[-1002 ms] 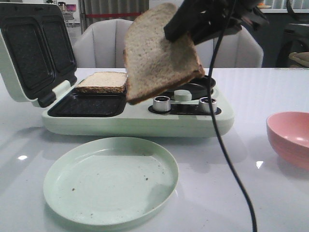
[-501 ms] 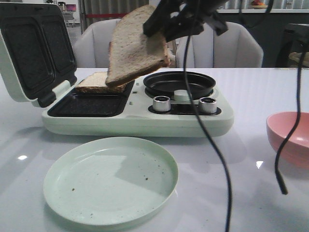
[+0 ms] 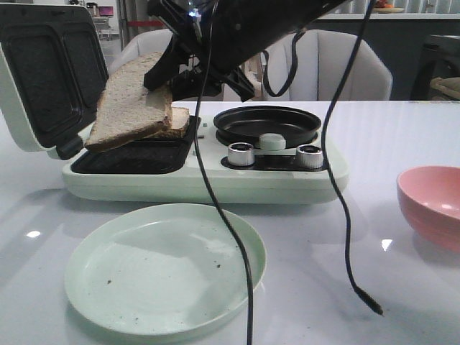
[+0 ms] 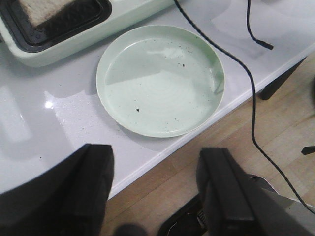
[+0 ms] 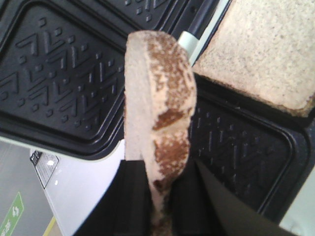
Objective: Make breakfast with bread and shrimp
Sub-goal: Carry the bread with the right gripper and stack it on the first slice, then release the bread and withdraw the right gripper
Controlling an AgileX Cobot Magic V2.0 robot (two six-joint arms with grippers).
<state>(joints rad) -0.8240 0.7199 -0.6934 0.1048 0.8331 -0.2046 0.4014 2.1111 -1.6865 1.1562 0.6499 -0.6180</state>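
The right arm (image 3: 237, 29) is reaching in from 1 o'clock in the front view, slanting down and leftward over the sandwich maker (image 3: 201, 169). Its gripper (image 5: 165, 196) is pinching one bread slice (image 3: 129, 104) by an edge, jaws clamped on the crust. That slice is hanging tilted, its low end at about 8 o'clock, just above the maker's open left tray (image 3: 133, 154). The right wrist view is showing the slice edge-on (image 5: 157, 123), with the ribbed black plate behind it.

The second slice (image 3: 176, 122) is lying flat at the tray's back, at 3 o'clock from the held slice and partly hidden by it. The lid (image 3: 47, 72) is standing open at 10 o'clock.

The left gripper (image 4: 155, 189) is hovering off the table edge, jaws wide apart and holding nothing, with the plate (image 4: 160, 81) at 12 o'clock in its wrist view. A pink bowl (image 3: 431, 205) is sitting at 3 o'clock. No shrimp is in view.
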